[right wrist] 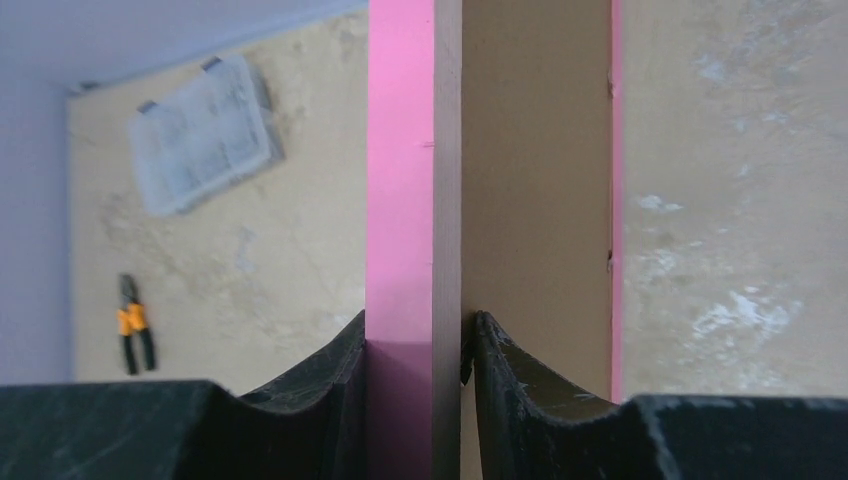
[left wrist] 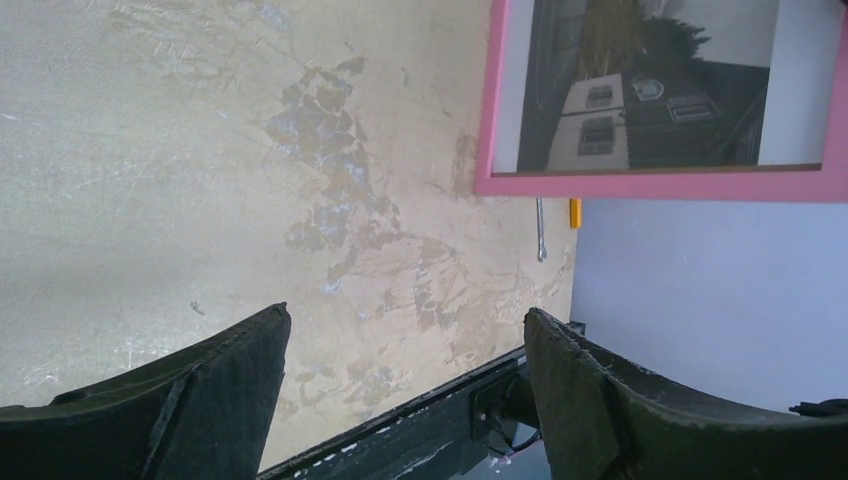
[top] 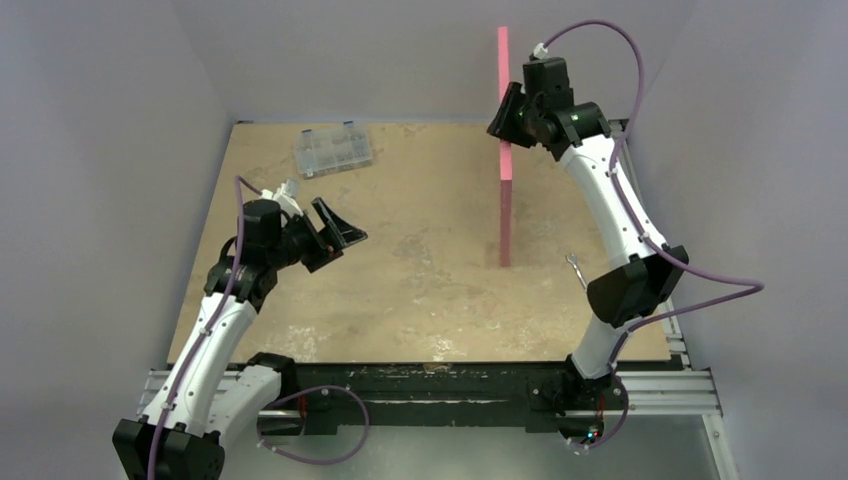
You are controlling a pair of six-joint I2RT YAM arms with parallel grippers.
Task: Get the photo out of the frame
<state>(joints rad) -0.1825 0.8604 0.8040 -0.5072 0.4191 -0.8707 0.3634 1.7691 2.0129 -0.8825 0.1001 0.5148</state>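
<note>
Pink thin rectangular picture frame (top: 506, 200), standing on edge with the glossy grey-toned photo (left wrist: 650, 90) inside it, is clamped at its top by the right gripper (right wrist: 418, 330), the left gripper (left wrist: 407, 315) gaping wide, well to its left.

On my screens the frame (top: 505, 150) reads bright pink, with a pale wood-toned rear edge. The photo (left wrist: 640, 90) is dark grey, with white bands on two opposite sides. The backing board (right wrist: 535, 180) is plain brown. The table (top: 420, 260) is tan, mottled with pale scuffs and darker patches. I see a black left gripper (left wrist: 405, 318) and right gripper (right wrist: 420, 325), purple cables (top: 641, 80) and orange-and-black pliers (right wrist: 133, 335).
</note>
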